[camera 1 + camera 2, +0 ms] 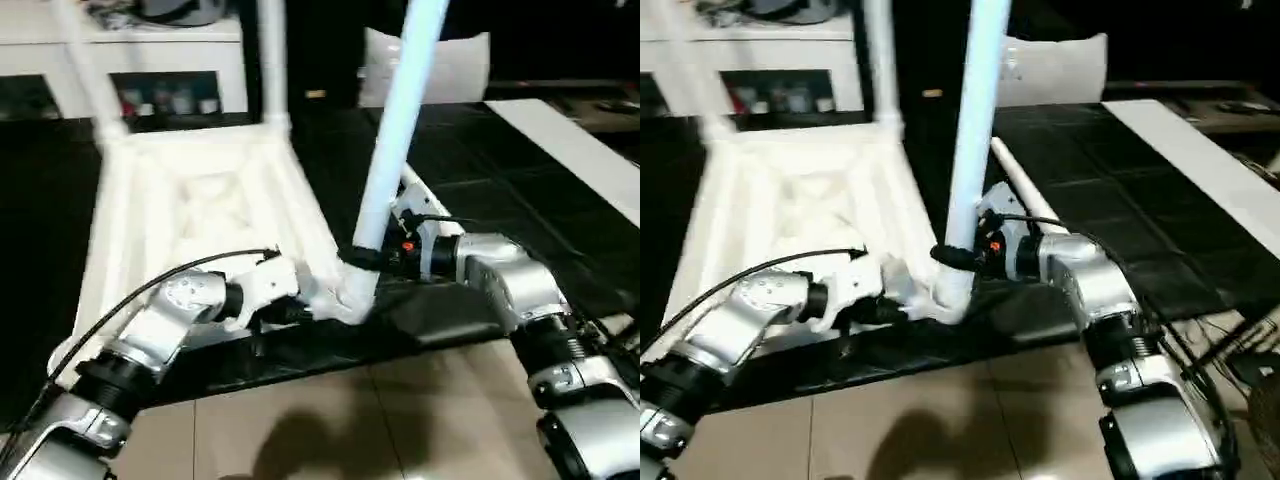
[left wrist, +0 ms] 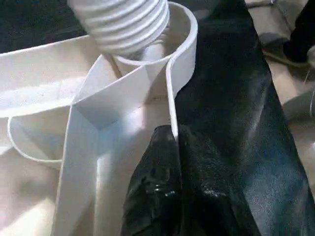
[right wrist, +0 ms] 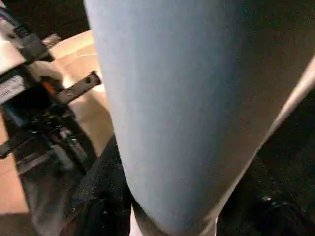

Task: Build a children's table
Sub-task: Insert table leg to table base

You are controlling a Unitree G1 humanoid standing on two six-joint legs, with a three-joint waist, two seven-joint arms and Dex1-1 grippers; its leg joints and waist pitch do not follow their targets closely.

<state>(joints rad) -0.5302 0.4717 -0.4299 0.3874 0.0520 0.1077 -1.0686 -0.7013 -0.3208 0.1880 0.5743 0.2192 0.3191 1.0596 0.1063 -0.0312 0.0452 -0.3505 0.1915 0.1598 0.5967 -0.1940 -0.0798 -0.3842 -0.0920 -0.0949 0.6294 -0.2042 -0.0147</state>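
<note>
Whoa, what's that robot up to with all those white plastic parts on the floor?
It is putting together a children's table. The white table top lies upside down on the dark mat, two legs already standing in its far corners. The right end effector grips a third leg low down, holding it upright at the near corner socket, where the leg's threaded end sits at the socket's mouth. The left end effector pinches the table top's rim beside that socket. A fourth leg lies on the mat behind.

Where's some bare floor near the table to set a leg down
Free: the dark mat right of the loose leg, up to the white strip, and the tan tiles between the forearms. Crowded: the near corner socket, where the left tool and right tool work.
</note>
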